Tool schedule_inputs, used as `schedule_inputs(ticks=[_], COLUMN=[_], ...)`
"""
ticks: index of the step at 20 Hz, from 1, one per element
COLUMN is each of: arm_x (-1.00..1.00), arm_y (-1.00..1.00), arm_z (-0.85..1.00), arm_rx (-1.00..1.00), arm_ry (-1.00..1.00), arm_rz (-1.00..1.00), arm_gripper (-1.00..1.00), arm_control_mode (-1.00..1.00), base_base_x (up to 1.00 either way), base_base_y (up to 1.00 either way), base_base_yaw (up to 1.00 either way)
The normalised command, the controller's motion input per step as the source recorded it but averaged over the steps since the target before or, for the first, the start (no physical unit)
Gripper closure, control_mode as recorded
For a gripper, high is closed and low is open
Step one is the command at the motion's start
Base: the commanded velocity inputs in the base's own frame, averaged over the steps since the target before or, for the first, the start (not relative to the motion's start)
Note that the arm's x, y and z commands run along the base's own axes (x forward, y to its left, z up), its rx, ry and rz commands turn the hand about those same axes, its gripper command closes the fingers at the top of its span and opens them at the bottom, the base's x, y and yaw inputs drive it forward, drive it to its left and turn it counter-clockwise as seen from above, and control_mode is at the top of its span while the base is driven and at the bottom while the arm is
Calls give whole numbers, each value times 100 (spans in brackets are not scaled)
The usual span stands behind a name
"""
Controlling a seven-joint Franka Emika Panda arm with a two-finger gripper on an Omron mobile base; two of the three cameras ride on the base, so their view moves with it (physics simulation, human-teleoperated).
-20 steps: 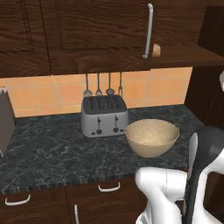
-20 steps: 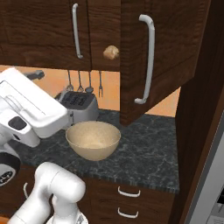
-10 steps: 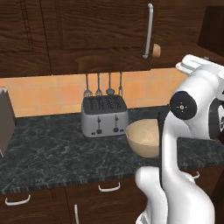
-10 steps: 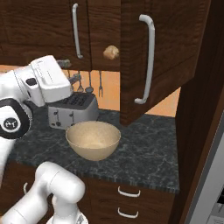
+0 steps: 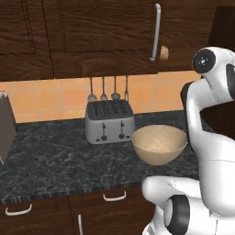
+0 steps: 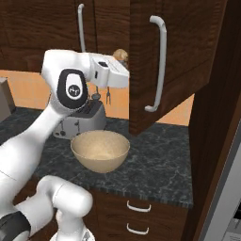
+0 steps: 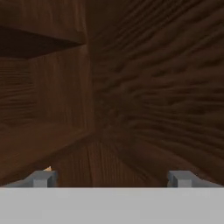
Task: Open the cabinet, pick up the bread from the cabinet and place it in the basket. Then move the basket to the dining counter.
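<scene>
Resting on the open cabinet (image 6: 179, 61) shelf, the bread (image 6: 121, 56) presents as a small tan-brown roundish bun, with the gripper (image 7: 111, 178) spread wide, empty, just beside it.

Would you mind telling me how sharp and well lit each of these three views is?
Left base view: crisp, evenly lit, soft shadow under the basket on the black countertop. Right base view: equally sharp; the bread sits in dim cabinet shade. Hand view: dark, smeared wood grain, only the fingers read clearly.
</scene>
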Motion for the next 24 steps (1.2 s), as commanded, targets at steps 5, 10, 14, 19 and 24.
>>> schedule_inputs(ticks=[5,10,14,19,24], arm_x=[76,40,0,-52,-71], arm_y=[-100,-100,-100,-36,100], arm_z=[-21,-13,-6,0,12], arm_rx=[20,22,22,14,0], arm_ry=[8,-1,-6,-35,-13], arm_rz=[0,0,-4,4,19], arm_gripper=[-100,-100,-100,-100,-100], arm_control_mode=[-100,-100,-100,-100,-100], base_base_x=[0,0,0,0,0], base_base_y=[0,0,0,0,0], base_base_yaw=[0,0,0,0,0])
